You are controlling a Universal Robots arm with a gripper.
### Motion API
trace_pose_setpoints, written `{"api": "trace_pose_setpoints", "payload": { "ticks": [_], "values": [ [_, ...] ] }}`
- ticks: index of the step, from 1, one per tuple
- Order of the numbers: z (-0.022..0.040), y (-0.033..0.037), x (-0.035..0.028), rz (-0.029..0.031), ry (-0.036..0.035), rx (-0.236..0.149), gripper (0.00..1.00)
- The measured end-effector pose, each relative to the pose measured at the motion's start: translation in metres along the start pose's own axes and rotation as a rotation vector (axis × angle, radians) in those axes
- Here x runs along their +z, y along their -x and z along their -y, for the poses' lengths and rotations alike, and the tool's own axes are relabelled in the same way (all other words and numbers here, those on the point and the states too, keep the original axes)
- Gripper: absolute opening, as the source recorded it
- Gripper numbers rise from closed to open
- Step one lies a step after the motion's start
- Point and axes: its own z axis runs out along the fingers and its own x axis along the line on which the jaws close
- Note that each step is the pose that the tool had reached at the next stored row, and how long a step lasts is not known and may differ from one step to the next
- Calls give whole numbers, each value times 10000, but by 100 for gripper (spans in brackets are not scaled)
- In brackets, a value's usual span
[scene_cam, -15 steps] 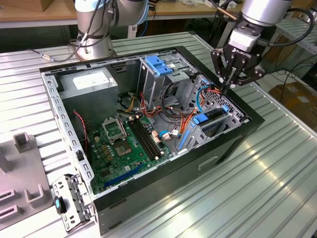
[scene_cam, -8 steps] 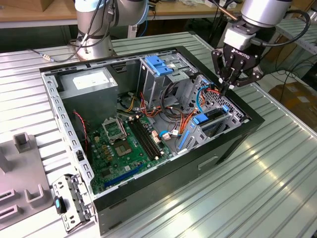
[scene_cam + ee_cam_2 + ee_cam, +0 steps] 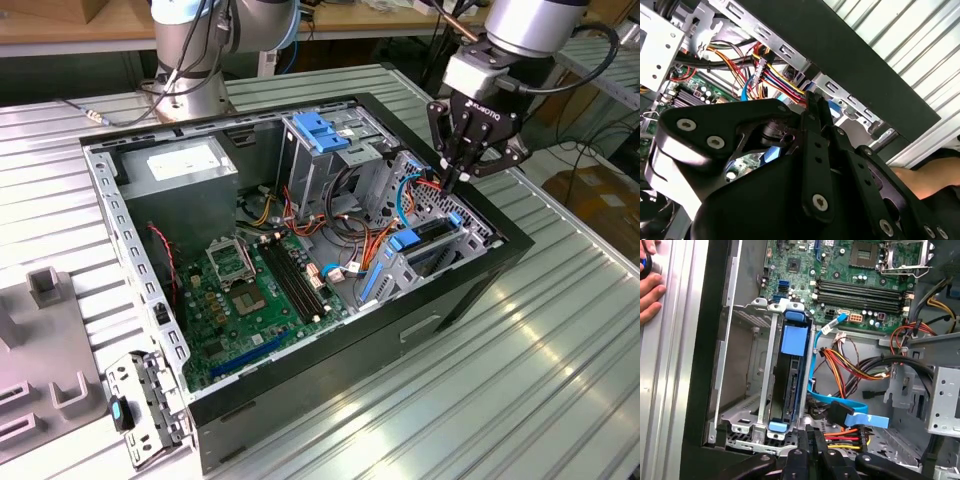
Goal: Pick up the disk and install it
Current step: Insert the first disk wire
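Blue-railed disk (image 3: 791, 380) stands on edge in bay (image 3: 752, 427).

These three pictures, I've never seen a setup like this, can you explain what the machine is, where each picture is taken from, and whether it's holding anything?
The machine is a robot arm with a gripper at its tip. The exterior view comes from a camera off the arm: it shows an open computer case lying on a ribbed metal table, with the green motherboard and bundles of cables inside. The gripper hangs at the case's edge on the exterior view's right, its fingers closed together and holding a thin cable.

Both wrist views come from cameras riding on the arm, so the black gripper parts crowd the picture. In the first wrist view, the disk, with its blue rails, sits upright in a metal cage in the case. A person's hand rests on the table.
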Motion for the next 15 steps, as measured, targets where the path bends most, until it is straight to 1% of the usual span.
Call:
{"api": "trace_pose_setpoints", "payload": {
  "ticks": [1, 3, 4, 5, 9, 13, 15],
  "values": [
    [-1, 0, 2, -2, 20, 257, 16],
    [-1, 1, 7, -4, 51, 657, 16],
    [-1, 1, 12, -4, 73, 929, 16],
    [-3, -3, 16, -6, 79, 1029, 16],
    [-63, -40, 30, -6, 75, 955, 16],
    [-85, -47, 64, -4, 38, 473, 16],
    [-103, -56, 67, -3, 31, 382, 16]
  ]
}}
